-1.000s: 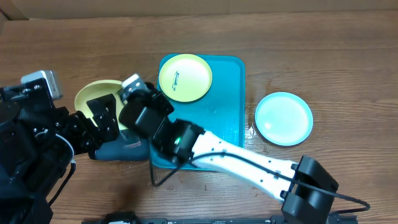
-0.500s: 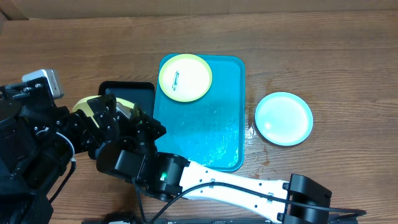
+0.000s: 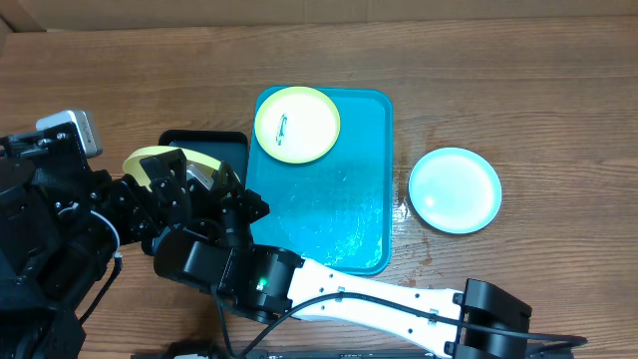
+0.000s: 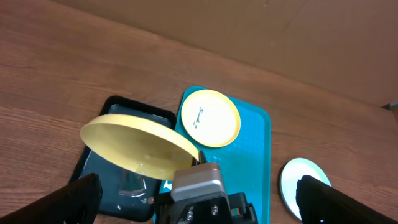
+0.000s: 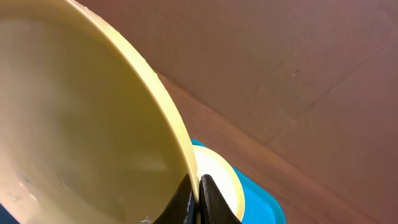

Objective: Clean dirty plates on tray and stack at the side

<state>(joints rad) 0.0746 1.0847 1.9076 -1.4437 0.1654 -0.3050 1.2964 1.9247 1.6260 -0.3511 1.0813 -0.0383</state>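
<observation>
A pale yellow-green plate (image 5: 81, 124) is pinched at its rim by the right gripper (image 5: 198, 200), whose jaws are clenched tight on the thin edge. The plate is tilted steeply, and its smooth hollow shows only a few faint specks near the lower edge. From the left wrist view it hangs over the black tray (image 4: 102, 177), which sits on the table just left of the turquoise tray (image 3: 349, 199); whether the plate touches the black tray cannot be told. A second yellow-green plate (image 3: 297, 124) lies flat in the far left corner of the turquoise tray, with a small dark smear on its pale centre. The near part of that tray's floor glistens in patches. The light blue plate (image 3: 455, 189) lies flat on the wooden table (image 3: 498, 80), right of the turquoise tray and apart from it, with a clean whitish centre. The left gripper (image 4: 199, 186) hangs above the left side of the scene, its fingers (image 4: 74, 198) spread wide and grasping nothing.
</observation>
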